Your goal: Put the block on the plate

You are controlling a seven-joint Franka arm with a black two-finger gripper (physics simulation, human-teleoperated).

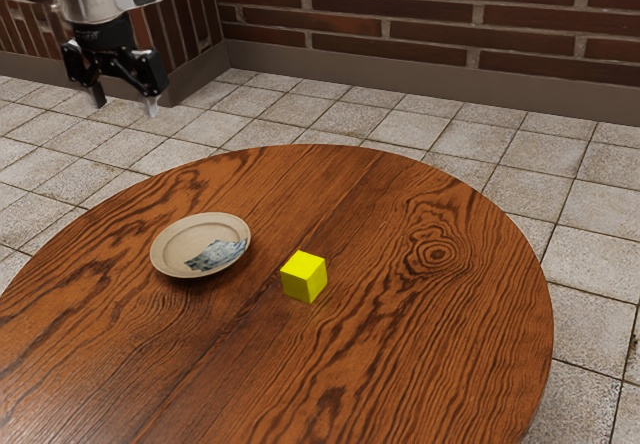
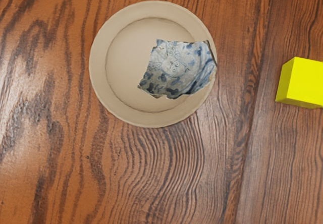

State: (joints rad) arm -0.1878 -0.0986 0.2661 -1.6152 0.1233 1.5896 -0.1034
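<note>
High in the exterior view's upper left, my gripper (image 1: pixel 124 106) hangs well above the table, open, its two fingers apart and nothing between them. The yellow block (image 1: pixel 304 276) rests on the wooden tabletop, a short gap from the plate, toward the exterior view's right. The round beige plate (image 1: pixel 180 243) lies flat with a blue-grey patterned patch on one side. In the wrist view the plate (image 2: pixel 121 57) is seen from above, and the yellow block (image 2: pixel 303 82) is partly cut off by the picture's edge.
The round wooden table (image 1: pixel 420 354) has a curved edge. Beyond it are a floor of pale tiles (image 1: pixel 520 154) and a brick wall (image 1: pixel 430 9), both behind and below the arm's side.
</note>
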